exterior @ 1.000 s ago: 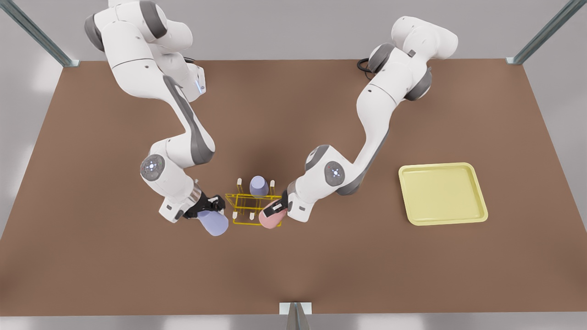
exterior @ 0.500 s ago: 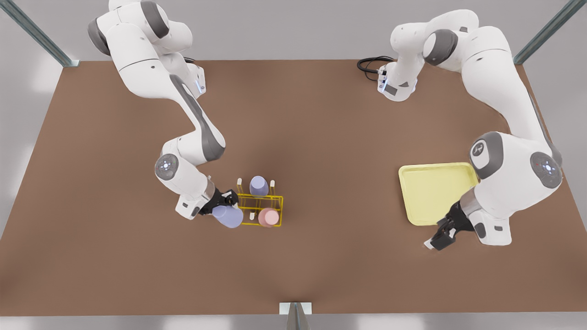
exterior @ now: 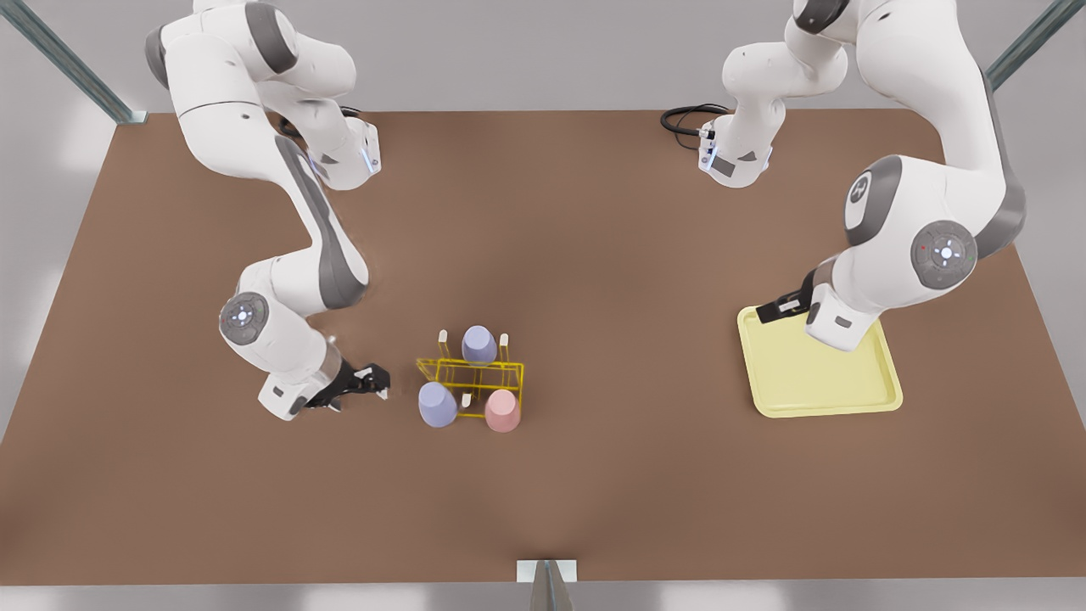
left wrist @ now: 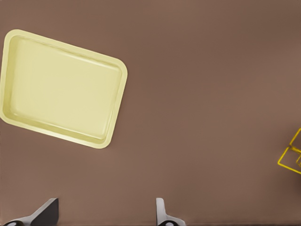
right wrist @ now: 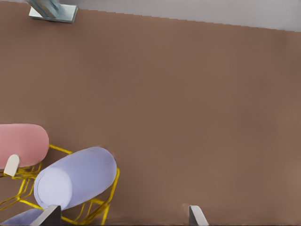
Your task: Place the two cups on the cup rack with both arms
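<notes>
Rack (exterior: 471, 378): holds pink cup (exterior: 502, 411) and lavender cup (exterior: 437, 404), upside down on its pegs.
Right gripper (exterior: 366, 381): just beside rack, fingers spread, empty.
Left gripper (exterior: 776, 308): over tray (exterior: 819, 399), well apart from rack, spread, waiting.

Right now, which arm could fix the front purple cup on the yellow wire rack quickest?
Right. The right gripper, open, sits beside that pale lavender cup; the left gripper hangs by the flat pale-yellow tray.

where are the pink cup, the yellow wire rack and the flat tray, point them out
pink cup (exterior: 502, 410), front view, on its upturned base.
cup rack (exterior: 475, 367), front view, on the top wire between the pegs.
pale-yellow tray (exterior: 827, 395), front view, on the bare floor near its front rim.
</notes>
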Motion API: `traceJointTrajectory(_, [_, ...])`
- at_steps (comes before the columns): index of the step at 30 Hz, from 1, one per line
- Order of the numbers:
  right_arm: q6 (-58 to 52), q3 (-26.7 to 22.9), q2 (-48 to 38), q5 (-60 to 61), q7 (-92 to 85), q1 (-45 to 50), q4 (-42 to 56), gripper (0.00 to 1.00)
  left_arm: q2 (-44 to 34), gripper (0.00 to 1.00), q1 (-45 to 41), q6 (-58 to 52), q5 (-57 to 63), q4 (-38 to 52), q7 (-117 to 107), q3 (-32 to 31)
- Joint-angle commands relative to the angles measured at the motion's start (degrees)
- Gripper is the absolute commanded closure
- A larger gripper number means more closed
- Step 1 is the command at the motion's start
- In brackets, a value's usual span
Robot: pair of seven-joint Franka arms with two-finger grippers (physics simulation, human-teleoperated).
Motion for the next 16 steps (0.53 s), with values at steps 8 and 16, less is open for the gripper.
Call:
traceJointTrajectory(8, [-43.11, -4.48, -17.5, -12.61, -11.6, -5.95, 3.67, 0.0, 0.35, 0.0, 0.47, -1.62, 0.13, -0.18, 16.1, -0.09])
traceJointTrajectory(16, [-45.66, -9.84, -21.28, -8.64, -9.75, -3.93, 2.0, 0.0, 0.43, 0.0, 0.38, -1.62, 0.13, -0.18, 16.1, -0.09])
